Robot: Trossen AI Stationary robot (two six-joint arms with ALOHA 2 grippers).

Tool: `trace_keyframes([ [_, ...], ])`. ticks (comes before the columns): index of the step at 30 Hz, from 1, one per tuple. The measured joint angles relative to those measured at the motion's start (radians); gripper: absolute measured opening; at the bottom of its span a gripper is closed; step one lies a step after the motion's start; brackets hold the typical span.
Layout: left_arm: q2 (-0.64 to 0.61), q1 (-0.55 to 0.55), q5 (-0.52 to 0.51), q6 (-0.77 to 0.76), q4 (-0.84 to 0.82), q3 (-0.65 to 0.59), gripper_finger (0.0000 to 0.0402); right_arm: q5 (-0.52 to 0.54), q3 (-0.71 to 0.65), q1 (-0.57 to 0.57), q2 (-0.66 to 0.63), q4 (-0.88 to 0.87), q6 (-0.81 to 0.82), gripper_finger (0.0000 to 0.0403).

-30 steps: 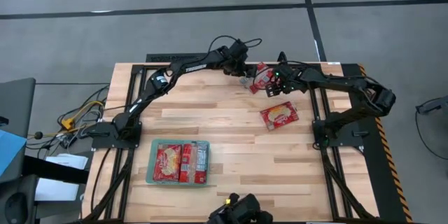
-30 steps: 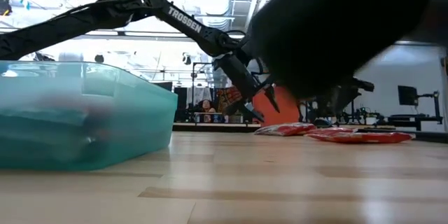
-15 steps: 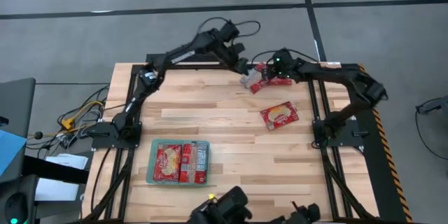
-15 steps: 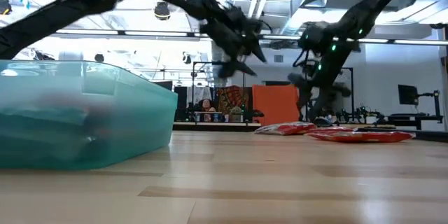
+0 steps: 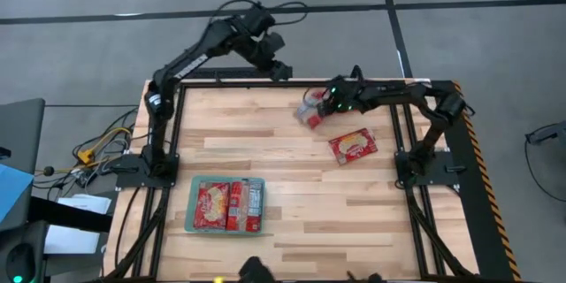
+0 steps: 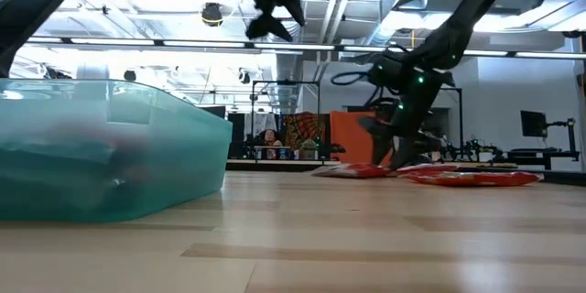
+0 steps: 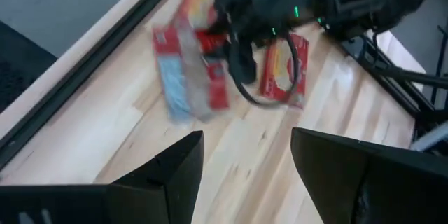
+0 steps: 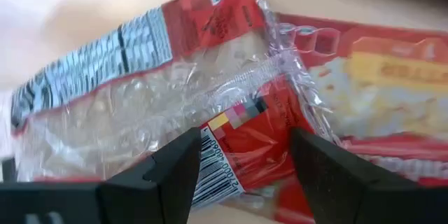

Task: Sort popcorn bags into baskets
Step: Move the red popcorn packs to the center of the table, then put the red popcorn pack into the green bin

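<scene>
Popcorn bags (image 5: 311,111), crinkly red packets with a clear-silver face, lie at your table's far edge under the right gripper (image 5: 329,106), its dark fingers spread just above them. Another flat bag (image 5: 353,146) sits nearby; more fill the teal tray (image 5: 189,204). Your left gripper (image 5: 276,69) hangs raised, fingers apart.

- I see a pale wooden plank table (image 5: 292,177) filling the middle of the high view.
- A teal basket (image 5: 227,205) sits on it at lower left (packets lie flat inside).
- One red popcorn bag (image 5: 353,146) lies flat, right of centre.
- More popcorn bags (image 5: 310,112) lie clustered near the top edge, centre.
</scene>
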Motion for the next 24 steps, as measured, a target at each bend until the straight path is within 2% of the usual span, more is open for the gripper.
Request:
trace_keyframes([
  [7, -0.108, 0.0, -0.037, 0.105, -0.175, 0.0, 0.0203, 0.008, 0.0, 0.268, -0.001, -0.028, 0.222, 0.0249],
  [13, -0.148, 0.001, -0.031, 0.178, -0.372, 0.0, 0.0203, -0.023, -0.004, 0.481, 0.006, 0.059, 0.385, 0.0249],
  [16, -0.147, -0.006, -0.01, 0.191, -0.413, -0.02, 0.0204, 0.022, 0.016, 0.549, -0.005, 0.077, 0.46, 0.0249],
  [19, -0.148, -0.02, 0.026, 0.196, -0.374, -0.122, 0.0217, 0.088, 0.04, 0.588, -0.048, 0.04, 0.476, 0.0249],
  [24, -0.174, -0.056, 0.176, 0.141, -0.182, -0.409, 0.0266, 0.176, 0.066, 0.621, -0.163, -0.053, 0.532, 0.0249],
])
